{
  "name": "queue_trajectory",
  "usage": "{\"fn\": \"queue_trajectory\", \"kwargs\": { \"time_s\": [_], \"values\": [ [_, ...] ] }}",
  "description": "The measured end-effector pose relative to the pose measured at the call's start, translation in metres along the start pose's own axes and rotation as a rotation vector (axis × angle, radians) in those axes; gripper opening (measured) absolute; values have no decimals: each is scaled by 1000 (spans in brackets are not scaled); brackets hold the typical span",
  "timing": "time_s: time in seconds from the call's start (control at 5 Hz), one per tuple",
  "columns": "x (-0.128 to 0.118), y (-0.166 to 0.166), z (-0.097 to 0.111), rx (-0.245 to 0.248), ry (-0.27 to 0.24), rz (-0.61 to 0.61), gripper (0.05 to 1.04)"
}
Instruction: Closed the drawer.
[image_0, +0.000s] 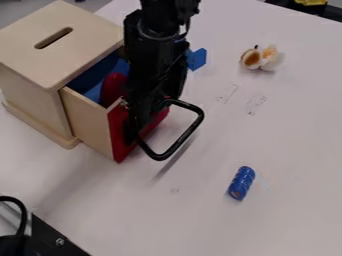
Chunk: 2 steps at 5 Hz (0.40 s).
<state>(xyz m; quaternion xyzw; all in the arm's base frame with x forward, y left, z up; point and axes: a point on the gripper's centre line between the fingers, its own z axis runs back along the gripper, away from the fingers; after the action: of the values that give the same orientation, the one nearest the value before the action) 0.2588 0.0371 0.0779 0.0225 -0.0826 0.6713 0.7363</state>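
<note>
Because the black claw (143, 112) hangs over the drawer front, I can't tell whether it is open or closed; its outline merges with the black looped handle (190, 131). It also hides part of the rounded red object (113, 89) inside the pale wooden drawer with a red front (88, 119). That drawer sticks partly out of the slotted, pale wooden box (35, 95), pointing toward my view's lower right. Its red face runs lengthwise from lower left to upper right. The left edge crops the box.
</note>
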Motion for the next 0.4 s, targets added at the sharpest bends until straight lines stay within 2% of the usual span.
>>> {"fn": "queue_trajectory", "kwargs": {
  "time_s": [0.4],
  "values": [
    [23, 7, 0, 31, -32, 34, 991]
  ]
}}
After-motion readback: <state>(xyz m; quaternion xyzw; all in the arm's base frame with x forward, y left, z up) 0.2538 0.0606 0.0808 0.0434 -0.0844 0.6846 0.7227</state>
